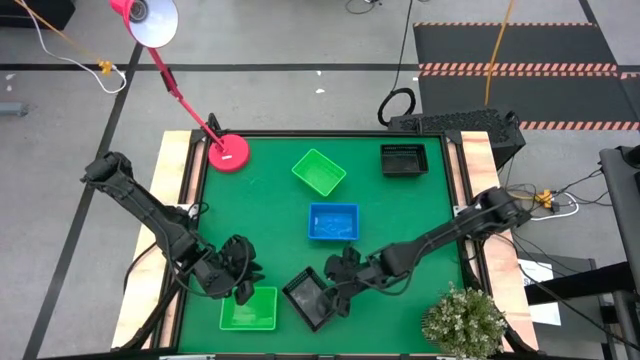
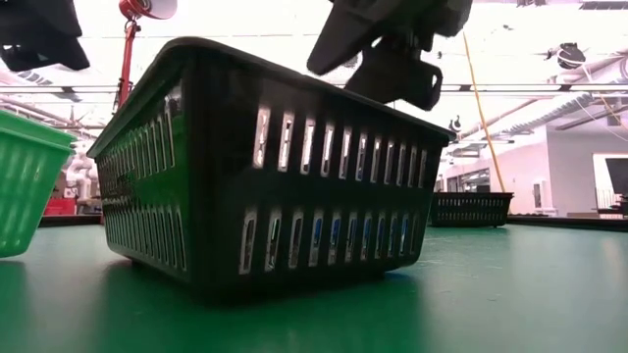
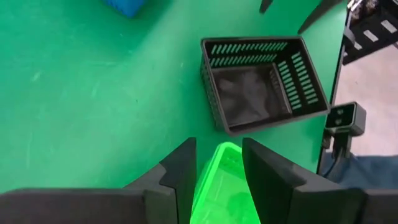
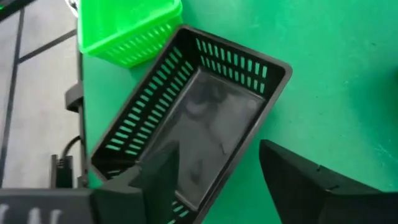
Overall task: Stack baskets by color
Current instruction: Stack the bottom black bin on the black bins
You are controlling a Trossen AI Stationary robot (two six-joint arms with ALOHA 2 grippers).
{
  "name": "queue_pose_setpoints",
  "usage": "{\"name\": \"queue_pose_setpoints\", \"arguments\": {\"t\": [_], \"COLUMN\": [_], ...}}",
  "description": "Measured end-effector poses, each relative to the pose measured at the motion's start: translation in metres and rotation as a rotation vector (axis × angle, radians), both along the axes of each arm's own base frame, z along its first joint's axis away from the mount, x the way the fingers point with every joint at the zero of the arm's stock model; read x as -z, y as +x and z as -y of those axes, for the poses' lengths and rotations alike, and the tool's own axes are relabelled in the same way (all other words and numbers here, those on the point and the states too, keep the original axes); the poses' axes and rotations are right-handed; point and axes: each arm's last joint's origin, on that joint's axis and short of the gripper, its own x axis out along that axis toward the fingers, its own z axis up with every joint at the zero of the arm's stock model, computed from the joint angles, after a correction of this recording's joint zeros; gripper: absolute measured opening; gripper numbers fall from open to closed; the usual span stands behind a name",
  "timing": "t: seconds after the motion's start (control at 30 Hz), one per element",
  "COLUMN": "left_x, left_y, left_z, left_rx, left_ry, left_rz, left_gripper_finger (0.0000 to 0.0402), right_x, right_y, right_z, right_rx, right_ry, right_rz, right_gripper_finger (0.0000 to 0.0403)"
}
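While both arms reach in over the left and right edges of the table (image 1: 400,220), I see five basket spots on the green mat.

My left gripper (image 1: 240,283) is at the near left, over the far rim of a green basket (image 1: 249,309). In the left wrist view its fingers (image 3: 180,174) stand a little apart with that basket's bright rim showing in the gap; I cannot tell whether they touch the rim or grip it.

My right gripper (image 1: 338,283) sits at the near middle, over the right end of a black basket (image 1: 309,298). In the right wrist view its fingers (image 4: 292,168) are spread wide, one over the basket's inside and one outside its wall, and they hold nothing. The black basket stands upright on the mat, turned at an angle to the table's edges, just right of the green one and not touching it. In the low view it fills the middle of the picture, with the right gripper above its right end.

Farther out, a blue basket (image 1: 333,222) lies near the table's centre. A second green basket (image 1: 319,172) sits beyond it, turned askew. A second black basket (image 1: 404,159) is at the far right corner. I cannot tell whether any of these is a stack of several.

A red lamp base (image 1: 228,153) stands at the far left corner, and a small plant (image 1: 462,320) at the near right.
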Motion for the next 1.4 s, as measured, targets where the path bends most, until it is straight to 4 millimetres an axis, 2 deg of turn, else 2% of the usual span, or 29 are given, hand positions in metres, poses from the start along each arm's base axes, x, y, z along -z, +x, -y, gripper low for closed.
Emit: {"name": "queue_pose_setpoints", "arguments": {"t": [0.13,0.3,0.43,0.6,0.73,0.8,1.0,1.2,1.4], "left_x": [0.0,0.0,0.0,0.0,0.0,0.0,0.0,0.001,0.001], "left_y": [0.0,0.0,0.0,0.0,0.0,0.0,0.0,-0.001,-0.001], "left_z": [-0.001,-0.001,-0.001,-0.001,-0.001,-0.001,-0.001,-0.003,-0.003], "left_rx": [-0.022,-0.026,-0.026,-0.026,-0.019,-0.019,-0.018,-0.032,-0.06], "left_ry": [0.018,0.02,0.02,0.022,0.028,0.029,0.031,0.038,0.047], "left_rz": [0.018,0.02,0.02,0.02,0.02,0.02,0.019,-0.001,0.014], "left_gripper_finger": [0.0129,0.0129,0.0129,0.0129,0.0129,0.0129,0.0129,0.0129,0.0129], "right_x": [0.009,0.026,0.034,0.041,0.044,0.041,0.021,-0.026,-0.079], "right_y": [0.003,0.006,0.008,0.007,0.005,0.005,0.0,-0.018,-0.05], "right_z": [-0.001,-0.002,-0.003,-0.001,0.003,0.006,0.026,0.052,0.089], "right_rx": [-0.02,-0.026,-0.015,0.025,0.079,0.078,0.063,-0.039,-0.139], "right_ry": [-0.028,-0.066,-0.052,-0.037,-0.02,-0.009,-0.012,-0.109,-0.172], "right_rz": [-0.012,-0.055,-0.079,-0.126,-0.174,-0.182,-0.203,-0.151,-0.079], "right_gripper_finger": [0.0231,0.0206,0.0166,0.0096,0.0029,0.0011,0.0015,0.0007,0.0005]}}
